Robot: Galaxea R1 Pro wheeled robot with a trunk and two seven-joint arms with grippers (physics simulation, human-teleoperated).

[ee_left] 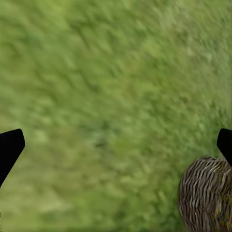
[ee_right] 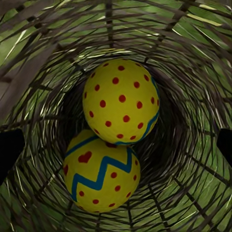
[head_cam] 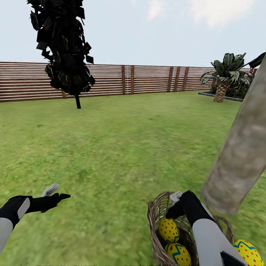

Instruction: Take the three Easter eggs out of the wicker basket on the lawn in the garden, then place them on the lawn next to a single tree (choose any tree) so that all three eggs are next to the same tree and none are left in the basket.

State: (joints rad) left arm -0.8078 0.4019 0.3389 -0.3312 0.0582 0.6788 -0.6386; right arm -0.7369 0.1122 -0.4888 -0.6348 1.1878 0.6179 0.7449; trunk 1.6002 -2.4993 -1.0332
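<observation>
Item: Easter eggs, three. Two lie touching, one partly over the other, at the bottom of the wicker basket [ee_right: 43,58], straight ahead of the right gripper [ee_right: 116,145], whose fingers stand apart at the basket mouth. Upper egg [ee_right: 121,99]; lower egg [ee_right: 101,176]. Third egg [head_cam: 249,253] rests on the lawn [head_cam: 111,147] beside the tree [head_cam: 242,151], outside the basket. Handling, judged: light, rigid, smooth, round, prone to slip and roll. Grip the upper egg across its widest middle. Left gripper [head_cam: 55,195]: spread, holding nothing, over grass well aside.
</observation>
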